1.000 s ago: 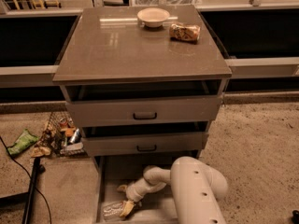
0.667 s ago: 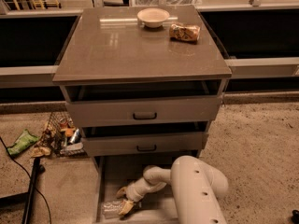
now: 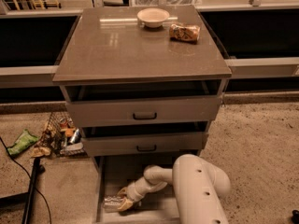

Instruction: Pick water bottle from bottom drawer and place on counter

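Note:
The water bottle [image 3: 110, 202], small, clear and crinkled, lies on its side at the front left of the open bottom drawer [image 3: 100, 190]. My gripper [image 3: 124, 199] reaches down into that drawer on its white arm [image 3: 196, 185] and is at the bottle's right end, touching or nearly touching it. The counter [image 3: 131, 45] is the glossy grey-brown top of the cabinet, high above the gripper.
A white bowl [image 3: 153, 17] and a tan packaged snack [image 3: 184, 32] sit at the back of the counter. The top drawer [image 3: 145, 111] and middle drawer [image 3: 145, 144] are slightly open above the gripper. A wire basket of litter [image 3: 60, 135] and a black pole [image 3: 32, 195] are on the floor left.
My gripper has stayed in place and is closing at the bottle's end. The bottle has shifted slightly toward the back; the drawers have not visibly moved.

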`<action>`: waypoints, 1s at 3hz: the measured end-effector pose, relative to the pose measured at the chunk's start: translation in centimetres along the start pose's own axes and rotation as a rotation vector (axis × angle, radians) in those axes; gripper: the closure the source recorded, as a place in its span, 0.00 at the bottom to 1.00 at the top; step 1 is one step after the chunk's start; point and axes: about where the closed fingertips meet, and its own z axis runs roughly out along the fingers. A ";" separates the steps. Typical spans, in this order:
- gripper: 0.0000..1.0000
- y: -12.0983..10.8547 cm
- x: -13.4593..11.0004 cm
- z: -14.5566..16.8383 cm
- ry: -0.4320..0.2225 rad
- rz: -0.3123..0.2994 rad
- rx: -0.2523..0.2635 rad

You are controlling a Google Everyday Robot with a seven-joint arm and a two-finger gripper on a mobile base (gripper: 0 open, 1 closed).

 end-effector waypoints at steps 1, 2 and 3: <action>1.00 0.0 -0.2 -0.2 0.000 0.000 0.000; 1.00 0.9 -1.0 -2.2 -0.001 -0.026 0.043; 1.00 -0.7 -3.9 -10.3 0.000 -0.131 0.241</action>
